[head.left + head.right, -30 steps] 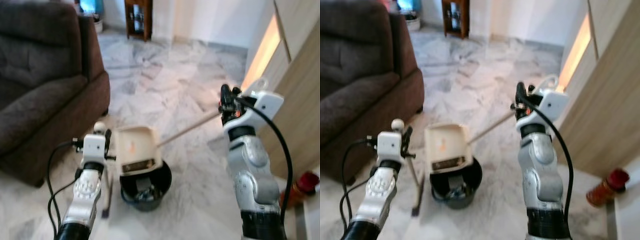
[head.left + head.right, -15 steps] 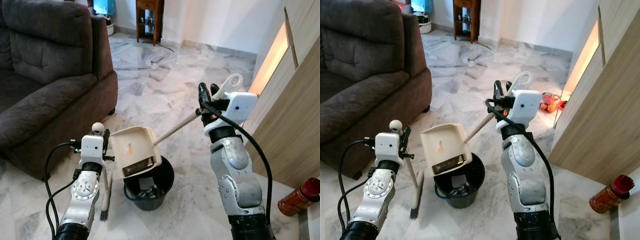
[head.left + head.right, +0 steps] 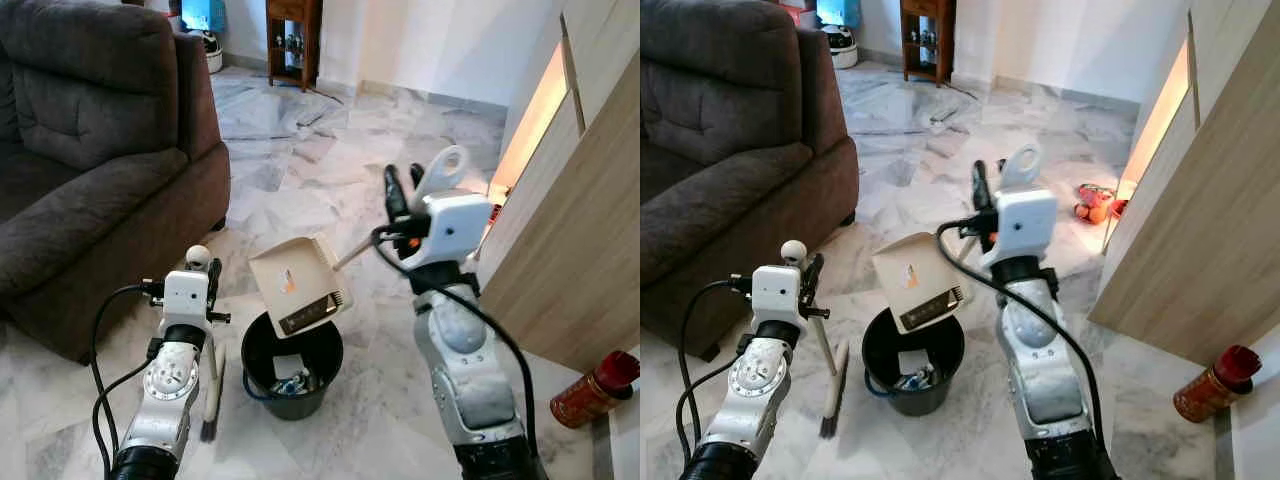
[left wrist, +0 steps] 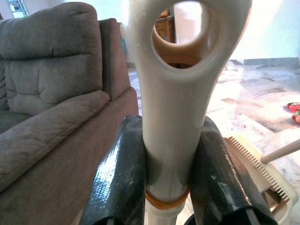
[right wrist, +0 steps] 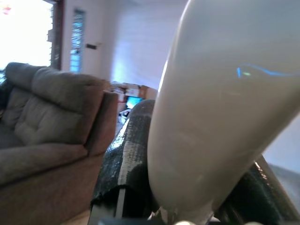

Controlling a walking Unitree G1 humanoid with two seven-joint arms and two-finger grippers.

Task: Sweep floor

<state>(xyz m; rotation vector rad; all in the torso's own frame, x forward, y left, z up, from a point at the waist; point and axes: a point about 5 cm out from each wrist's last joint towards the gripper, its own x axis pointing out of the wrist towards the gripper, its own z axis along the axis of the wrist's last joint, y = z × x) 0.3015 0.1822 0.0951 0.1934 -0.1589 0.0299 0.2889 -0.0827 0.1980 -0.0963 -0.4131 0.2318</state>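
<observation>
A cream dustpan hangs tilted above a black bucket that has scraps of litter in it. Its long pale handle runs up to my right gripper, which is shut on it just below the looped end. In the right wrist view a black finger presses against that handle. My left gripper is shut on the white broom handle. The broom stands upright left of the bucket, with its brush head on the marble floor.
A dark brown sofa fills the left side. A wooden cabinet wall runs along the right, with a red canister at its foot. A small wooden stand is at the far back, and toys lie by the cabinet.
The dustpan has swung to the right and now hangs more squarely over the bucket. My right arm has drawn in toward the middle. The left arm and broom have stayed put.
</observation>
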